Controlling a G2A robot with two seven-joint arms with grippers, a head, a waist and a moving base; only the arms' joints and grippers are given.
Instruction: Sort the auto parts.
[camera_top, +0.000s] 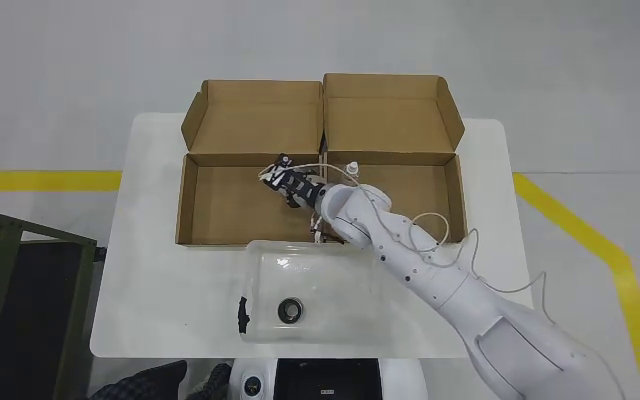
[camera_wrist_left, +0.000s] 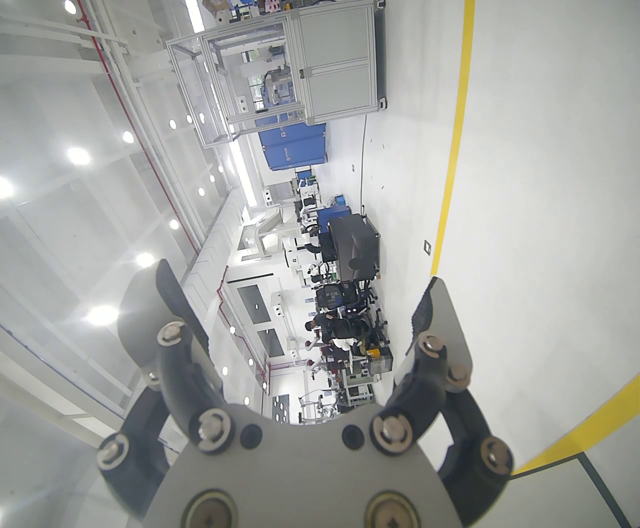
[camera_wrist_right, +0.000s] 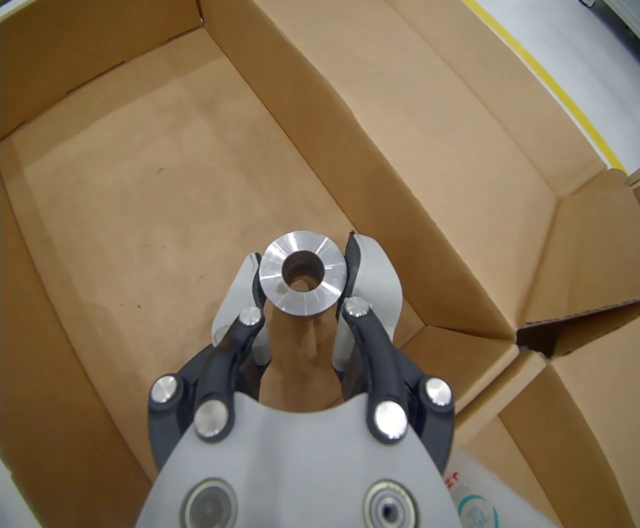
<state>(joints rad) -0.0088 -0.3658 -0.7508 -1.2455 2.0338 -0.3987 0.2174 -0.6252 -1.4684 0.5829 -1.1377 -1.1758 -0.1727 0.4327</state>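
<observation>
One metal ring (camera_wrist_right: 325, 272) is held clamped in the right gripper (camera_wrist_right: 303, 277) over the left box (camera_top: 215, 205) of two, at frame centre. Below, one black ring (camera_top: 291, 311) lies in one clear bin (camera_top: 330, 275), partly crossed by the arm. The left gripper (camera_wrist_left: 297, 277) is spread wide.

floor (camera_wrist_left: 545, 200): pale grey, far beyond my left pincer (camera_wrist_left: 297, 277)
yellow line (camera_wrist_left: 451, 165): on that floor
ceiling lights (camera_wrist_left: 78, 156): round, bright
framed enclosure (camera_wrist_left: 330, 65): far ahead of it, glass panels
</observation>
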